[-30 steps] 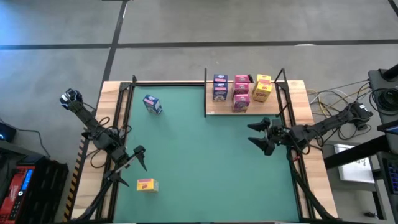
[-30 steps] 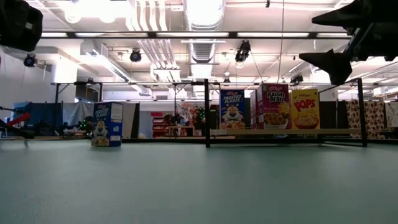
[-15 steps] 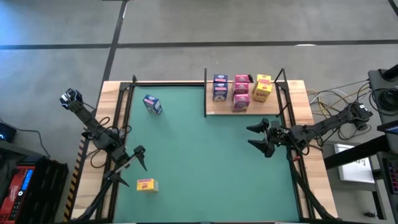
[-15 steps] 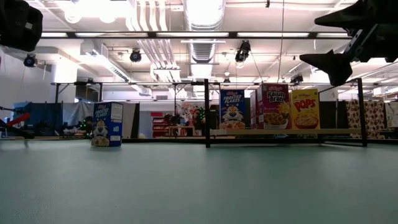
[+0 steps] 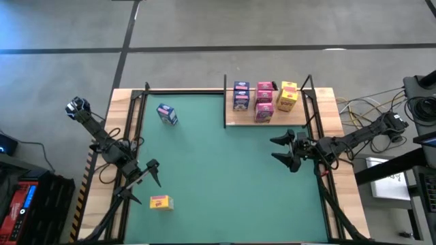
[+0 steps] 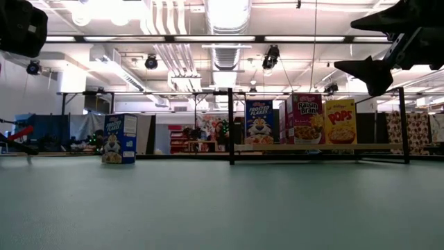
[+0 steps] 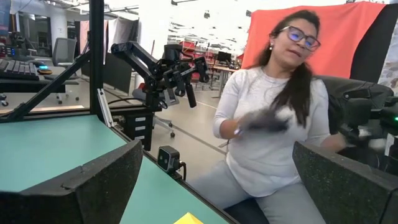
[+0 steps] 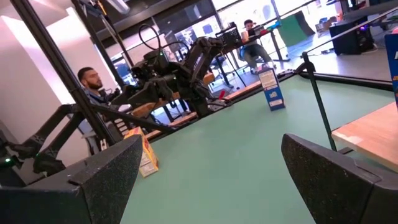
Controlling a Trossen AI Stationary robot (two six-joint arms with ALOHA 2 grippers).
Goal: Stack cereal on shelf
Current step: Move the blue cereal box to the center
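Both pairs of jaws stand wide apart and hold nothing. The right gripper (image 5: 282, 151) hangs above the green mat (image 5: 218, 177) just in front of the light-wood shelf board with thin black posts (image 5: 242, 119); in the low view it hovers high over the shelf's end (image 6: 371, 52). The left gripper (image 5: 154, 171) waits at the mat's near left corner, just beside a small yellow cardboard cereal box standing upright (image 5: 161, 201). A blue cereal box (image 5: 167, 114) stands alone at the far left of the mat, well apart from the shelf. On the shelf, blue (image 5: 241, 96), magenta (image 5: 263, 102) and yellow (image 5: 288, 96) boxes already stand in a row.

By the look of it, this is a pause between placements, with two boxes left to bring. The next move probably calls for the left arm to close on the nearby yellow box, which already stands upright.
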